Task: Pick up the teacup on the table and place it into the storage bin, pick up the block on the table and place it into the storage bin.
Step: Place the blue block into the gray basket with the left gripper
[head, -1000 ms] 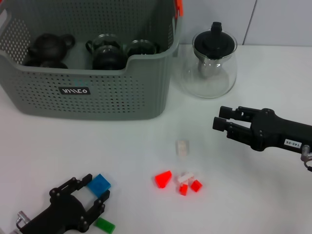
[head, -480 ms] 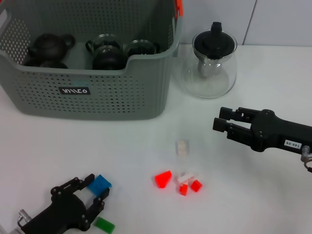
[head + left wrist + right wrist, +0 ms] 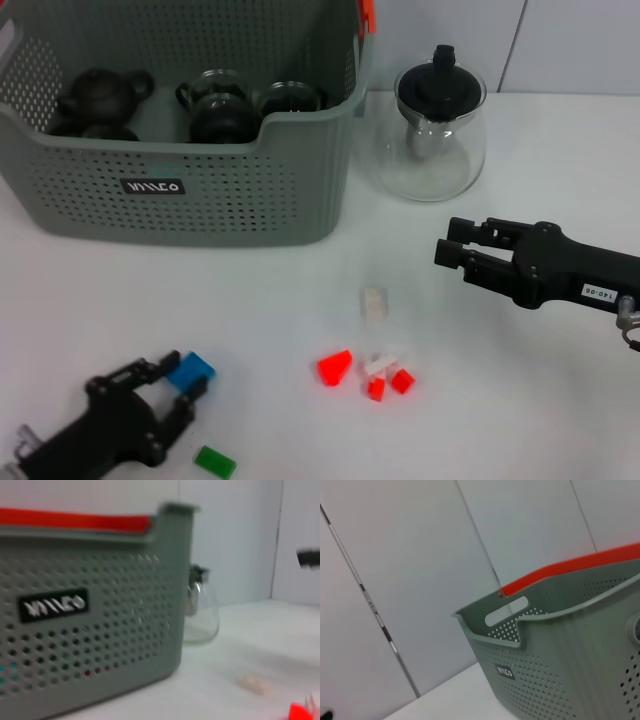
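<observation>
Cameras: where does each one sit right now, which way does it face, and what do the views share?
Head view: high on the robot, looking down at the table; shows the left gripper at the blue block and the right gripper hovering.
Left wrist view: low near the table, facing the storage bin and the glass teapot; none of its own fingers show.
Right wrist view: angled up at the bin and wall panels; no fingers show.
Shared: the bin in all three; the teapot in head and left wrist views.
</observation>
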You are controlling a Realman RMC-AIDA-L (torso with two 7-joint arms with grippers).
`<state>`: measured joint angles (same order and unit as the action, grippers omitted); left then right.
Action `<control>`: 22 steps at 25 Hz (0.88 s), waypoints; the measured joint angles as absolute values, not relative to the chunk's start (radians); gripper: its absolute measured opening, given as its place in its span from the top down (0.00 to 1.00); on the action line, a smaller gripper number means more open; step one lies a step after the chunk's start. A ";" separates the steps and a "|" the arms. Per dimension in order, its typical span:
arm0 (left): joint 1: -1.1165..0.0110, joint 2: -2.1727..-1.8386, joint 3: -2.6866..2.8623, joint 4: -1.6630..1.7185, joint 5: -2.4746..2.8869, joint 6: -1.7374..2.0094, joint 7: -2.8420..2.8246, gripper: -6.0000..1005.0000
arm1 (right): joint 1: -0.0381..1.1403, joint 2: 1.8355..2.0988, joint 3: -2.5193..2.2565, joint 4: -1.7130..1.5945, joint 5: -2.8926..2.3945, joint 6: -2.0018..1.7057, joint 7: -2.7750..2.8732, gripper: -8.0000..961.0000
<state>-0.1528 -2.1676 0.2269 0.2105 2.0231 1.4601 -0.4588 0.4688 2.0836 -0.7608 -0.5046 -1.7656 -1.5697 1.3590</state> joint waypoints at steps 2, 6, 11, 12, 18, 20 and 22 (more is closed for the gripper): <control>-0.147 -2.165 0.224 0.272 2.023 1.526 -0.551 0.61 | 0.468 2.083 -0.761 -0.505 -1.766 -1.570 1.358 0.46; -0.146 -2.161 0.217 0.412 2.019 1.659 -0.736 0.61 | 0.463 2.083 -0.761 -0.505 -1.766 -1.568 1.354 0.46; -0.194 -2.128 0.162 0.521 1.998 1.843 -0.932 0.61 | 0.462 2.083 -0.757 -0.505 -1.766 -1.569 1.352 0.46; -0.213 -2.119 0.139 0.527 1.997 1.880 -0.970 0.61 | 0.462 2.083 -0.758 -0.505 -1.766 -1.570 1.352 0.46; -0.383 -2.037 0.038 0.538 1.941 2.012 -1.237 0.61 | 0.467 2.084 -0.759 -0.505 -1.766 -1.565 1.351 0.45; -0.440 -2.026 0.039 0.539 1.898 2.014 -1.307 0.61 | 0.468 2.085 -0.759 -0.505 -1.766 -1.561 1.351 0.45; -0.493 -2.024 0.040 0.553 1.876 1.998 -1.359 0.61 | 0.468 2.085 -0.759 -0.505 -1.766 -1.560 1.351 0.45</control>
<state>-0.4931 -2.0238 0.0397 0.5535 1.8762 1.9981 -1.3585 0.4676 2.0855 -0.7594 -0.5047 -1.7655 -1.5598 1.3514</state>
